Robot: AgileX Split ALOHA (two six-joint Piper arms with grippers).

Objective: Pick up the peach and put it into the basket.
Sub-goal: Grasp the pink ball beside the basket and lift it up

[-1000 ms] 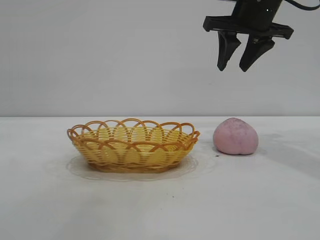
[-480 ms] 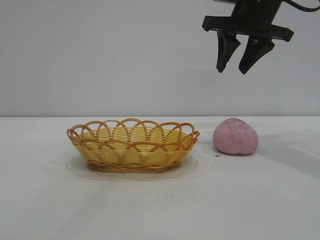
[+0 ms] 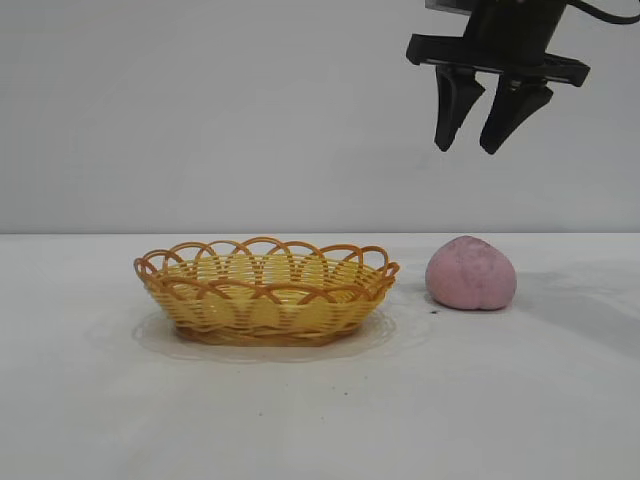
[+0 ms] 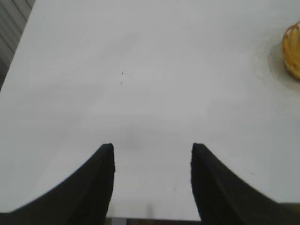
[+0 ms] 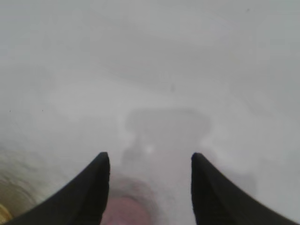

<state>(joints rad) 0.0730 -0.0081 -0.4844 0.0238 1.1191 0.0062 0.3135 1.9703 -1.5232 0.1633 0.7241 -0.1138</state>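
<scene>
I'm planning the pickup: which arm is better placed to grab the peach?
Right. The right gripper hangs open directly above the peach; the left gripper faces bare table beside the basket.

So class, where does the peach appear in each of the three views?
Exterior view: peach on the table, right of the basket, apart from it.
Left wrist view: not in it.
Right wrist view: pink patch at the bottom edge between the right gripper fingers.
Shared landmark: the basket.

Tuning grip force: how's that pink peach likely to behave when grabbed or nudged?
The peach is rounded, so a nudge may roll it, though its flattish underside sits steadily on the table. Its matte skin probably grips well. The open right end effector hangs above it, so a centred pinch looks feasible.
</scene>
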